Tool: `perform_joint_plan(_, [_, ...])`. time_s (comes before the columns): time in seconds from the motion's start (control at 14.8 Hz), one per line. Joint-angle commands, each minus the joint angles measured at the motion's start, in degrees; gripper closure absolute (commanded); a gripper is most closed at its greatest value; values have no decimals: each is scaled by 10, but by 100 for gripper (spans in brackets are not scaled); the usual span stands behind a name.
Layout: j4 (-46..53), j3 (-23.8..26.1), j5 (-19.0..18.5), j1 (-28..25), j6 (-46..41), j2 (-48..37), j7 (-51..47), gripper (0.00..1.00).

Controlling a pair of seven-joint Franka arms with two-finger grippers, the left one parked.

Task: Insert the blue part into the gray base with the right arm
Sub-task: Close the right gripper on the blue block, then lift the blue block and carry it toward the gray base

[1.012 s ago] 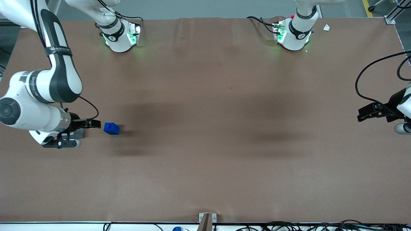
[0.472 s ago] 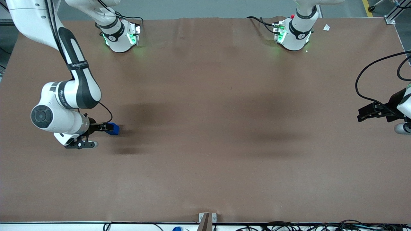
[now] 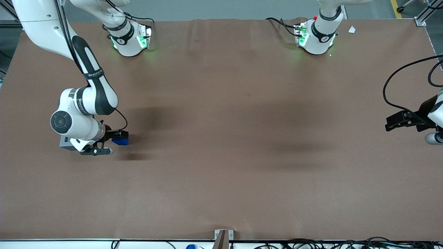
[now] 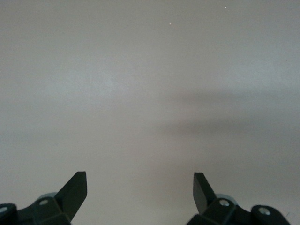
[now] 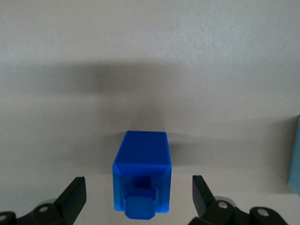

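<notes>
The blue part [image 3: 121,141] lies on the brown table toward the working arm's end. In the right wrist view the blue part [image 5: 142,161] has its raised stud facing the camera. My right arm's gripper [image 3: 119,136] is down over it. In the right wrist view the gripper [image 5: 139,187] is open, with one finger on each side of the part and a gap on both sides. A light gray block [image 3: 65,142], the gray base, shows partly under the arm's wrist; its recess is hidden.
The brown table cover [image 3: 221,155] spreads wide toward the parked arm's end. Two arm bases [image 3: 129,38] stand farthest from the front camera. A pale blue-gray edge [image 5: 296,154] shows in the right wrist view; I cannot tell what it is.
The right arm has swung toward the blue part and come lower. The gripper was beside the part a second ago and now straddles it. The part has not moved.
</notes>
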State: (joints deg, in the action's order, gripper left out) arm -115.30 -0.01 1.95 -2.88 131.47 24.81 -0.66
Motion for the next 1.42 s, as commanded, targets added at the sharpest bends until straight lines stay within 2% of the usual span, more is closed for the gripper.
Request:
perform_joint_plan(0.0, [-15,-3,3,-2,6,-10,-6,7])
perform_joint_plan(0.13, [-14,-3,3,-3,4,-11,-6,17])
perform_joint_plan(0.47, [-11,-3,3,-2,0,-12,-1,54])
perform_joint_plan(0.67, [7,-4,3,-1,-28,-18,0,69])
perform_joint_plan(0.81, [51,-6,2,4,-95,-26,0,76])
perform_joint_plan(0.94, [88,-7,2,21,-143,-32,0,78])
perform_joint_plan(1.15, [118,-7,-3,43,-177,-47,10,78])
perform_joint_plan(1.35, [126,-8,-5,81,-187,-63,63,78])
